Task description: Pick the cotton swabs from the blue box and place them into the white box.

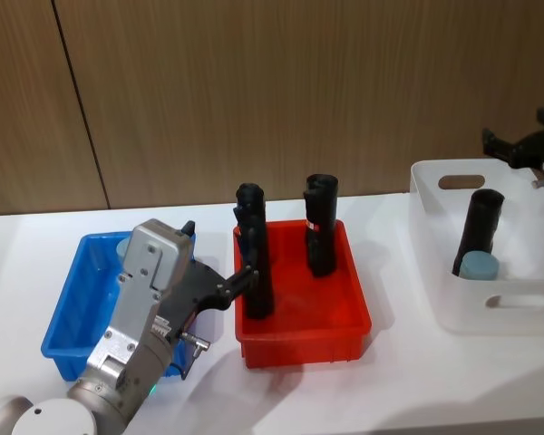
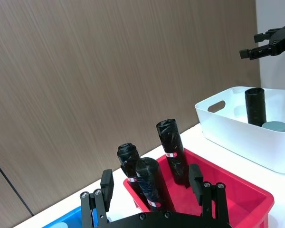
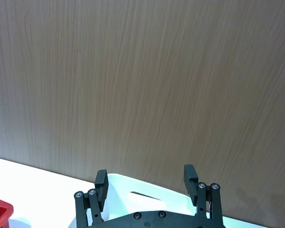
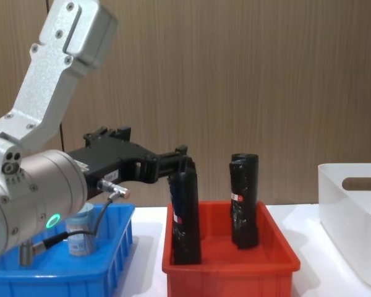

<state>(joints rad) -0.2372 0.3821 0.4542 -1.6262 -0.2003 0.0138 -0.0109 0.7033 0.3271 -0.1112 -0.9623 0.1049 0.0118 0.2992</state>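
I read the shallow, ribbed bright blue plastic box [image 1: 68,313] with one clear lidded cotton-swab jar [image 4: 80,233] standing in it, seen side-on from the chest. Left gripper [image 1: 245,272] hangs above its right edge, fingers [image 2: 107,183] spread, empty. Right of it, beyond the red bin [image 1: 301,313], the smooth milky white box [image 1: 435,272] holds a second jar [image 1: 479,266]. Right gripper [image 1: 517,145] above it, fingers [image 3: 101,179] parted, empty.

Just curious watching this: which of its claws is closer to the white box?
Right. The right gripper hangs open just above the white box, by its far rim. The left gripper is across the table, between the blue box and red bin.
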